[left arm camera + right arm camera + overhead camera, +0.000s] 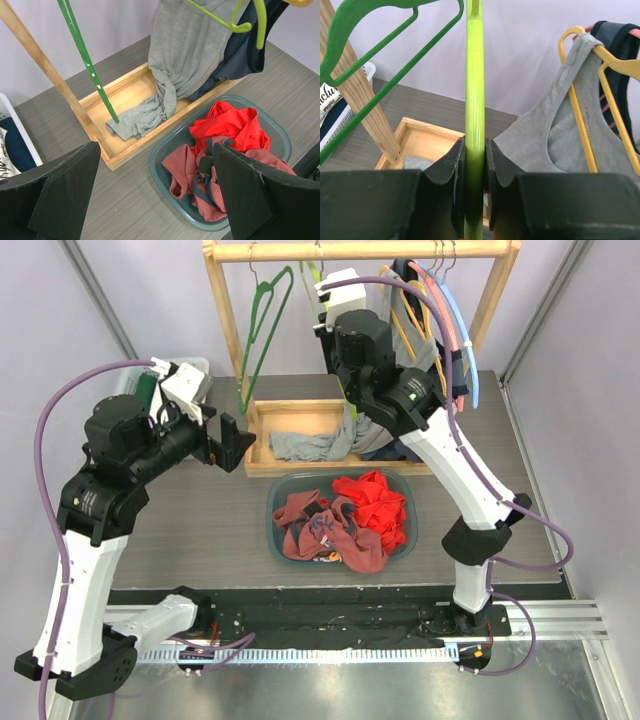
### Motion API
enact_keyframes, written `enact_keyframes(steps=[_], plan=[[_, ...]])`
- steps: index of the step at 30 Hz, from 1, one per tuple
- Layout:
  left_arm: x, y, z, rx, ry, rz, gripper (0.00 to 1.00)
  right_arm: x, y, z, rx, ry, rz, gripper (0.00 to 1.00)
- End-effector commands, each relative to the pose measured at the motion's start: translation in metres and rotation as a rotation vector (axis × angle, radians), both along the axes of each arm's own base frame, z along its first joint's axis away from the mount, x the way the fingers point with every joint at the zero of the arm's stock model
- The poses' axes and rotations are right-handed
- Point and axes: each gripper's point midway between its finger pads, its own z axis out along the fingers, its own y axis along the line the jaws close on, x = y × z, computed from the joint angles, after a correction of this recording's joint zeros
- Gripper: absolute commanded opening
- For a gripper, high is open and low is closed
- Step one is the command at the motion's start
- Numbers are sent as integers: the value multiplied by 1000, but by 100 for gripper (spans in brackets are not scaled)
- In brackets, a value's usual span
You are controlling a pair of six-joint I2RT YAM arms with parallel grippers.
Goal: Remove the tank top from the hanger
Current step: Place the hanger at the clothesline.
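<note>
A grey tank top (182, 55) hangs from the rack, one strap over a yellow hanger (576, 107). Its lower end lies bunched in the rack's wooden base tray (127, 92). My right gripper (475, 150) is up at the rail, shut on the shaft of a lime-green hanger (474, 75) that hangs just left of the tank top (555, 135). The lime hanger's lower end (235, 24) shows in front of the grey cloth. Left of the rack, my left gripper (238, 445) hangs open over the table and holds nothing (156, 150).
A bare dark green hanger (262, 330) hangs at the rail's left end. Yellow, pink and blue hangers and a navy garment (250, 55) crowd the right side. A teal bin (275, 510) of red and pink clothes sits before the rack. A white basket (15, 130) stands far left.
</note>
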Motion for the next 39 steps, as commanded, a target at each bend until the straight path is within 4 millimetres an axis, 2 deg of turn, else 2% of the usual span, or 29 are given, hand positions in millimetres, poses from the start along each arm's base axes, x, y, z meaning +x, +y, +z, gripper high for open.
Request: enact_keyframes(steps=[1, 4, 11, 20, 31, 39], plan=[[1, -1, -6, -15, 23, 0, 100, 5, 5, 33, 76, -102, -7, 1], [-2, -2, -7, -18, 20, -9, 100, 12, 11, 30, 56, -113, -13, 1], [-11, 0, -9, -17, 12, -19, 100, 22, 17, 41, 80, -170, -25, 1], [-20, 4, -7, -9, -6, -18, 100, 40, 33, 38, 68, -215, -21, 1], [-21, 4, -11, -10, -4, -20, 100, 54, 54, 12, 75, -174, 25, 1], [-24, 7, -8, -9, -17, -15, 100, 56, 76, 3, 117, -153, 103, 1]])
